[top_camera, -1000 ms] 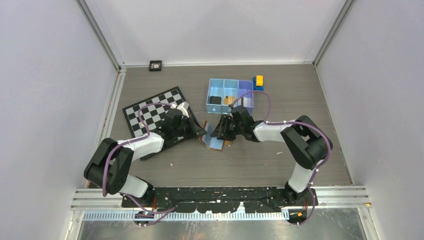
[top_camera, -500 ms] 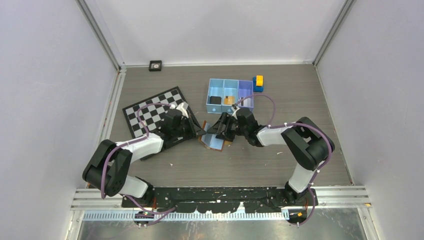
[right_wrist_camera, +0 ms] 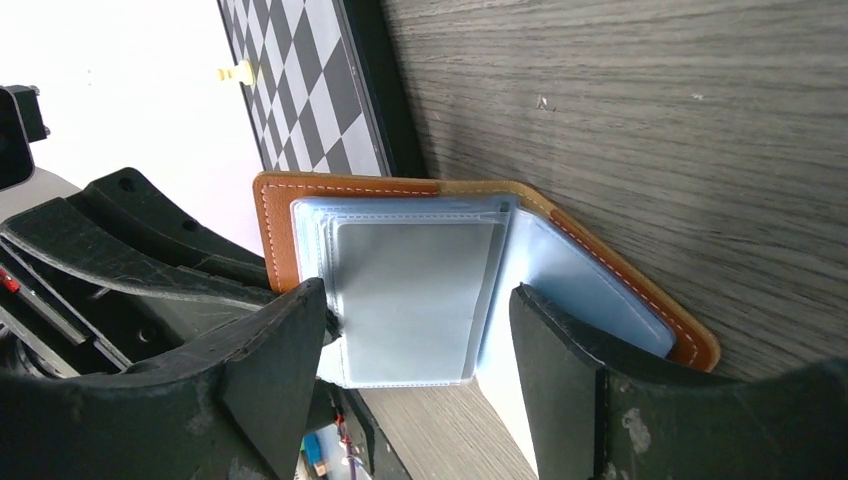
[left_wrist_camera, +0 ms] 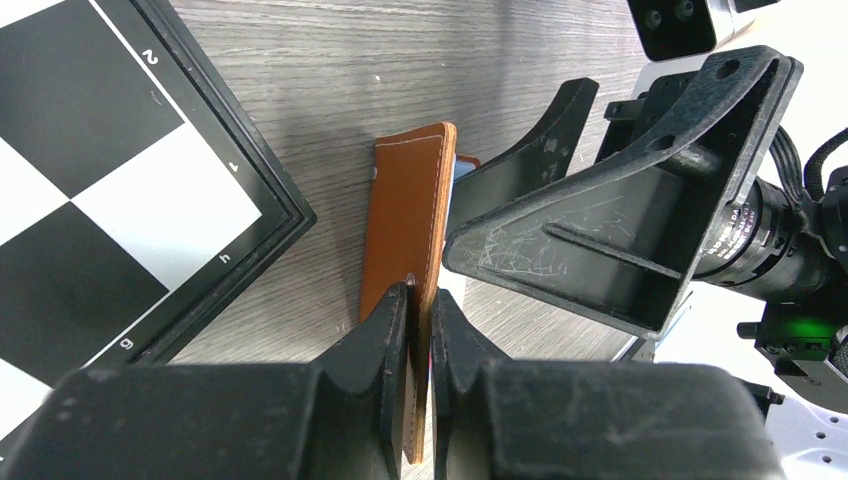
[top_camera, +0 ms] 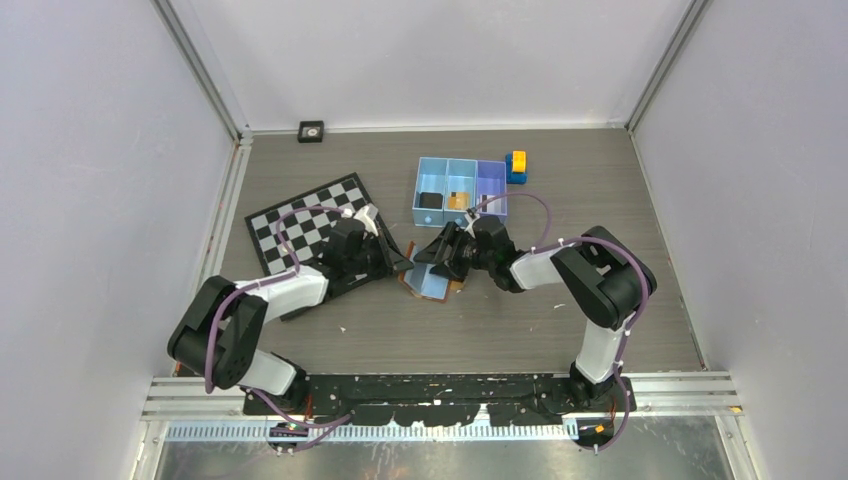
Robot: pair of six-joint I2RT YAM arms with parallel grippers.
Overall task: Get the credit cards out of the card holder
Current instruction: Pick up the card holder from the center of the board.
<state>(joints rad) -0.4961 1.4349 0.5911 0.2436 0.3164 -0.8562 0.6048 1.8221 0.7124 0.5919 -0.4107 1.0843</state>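
Card holder (top_camera: 428,281) lies open on the surface (top_camera: 500,320) between the two arms. One brown flap stands upright, clamped tight between the fingers of the left tool (left_wrist_camera: 420,300). The right tool (right_wrist_camera: 410,296) is spread wide, one finger on either side of the grey sleeves (right_wrist_camera: 410,262). Beyond sits a blue tray (top_camera: 447,160), and farther back a yellow-and-blue block (top_camera: 517,165).

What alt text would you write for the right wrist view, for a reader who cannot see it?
An open brown card holder sits on a wood-grain table, its grey-silver sleeves framed between the open fingers of the right gripper. A chessboard lies beyond it.
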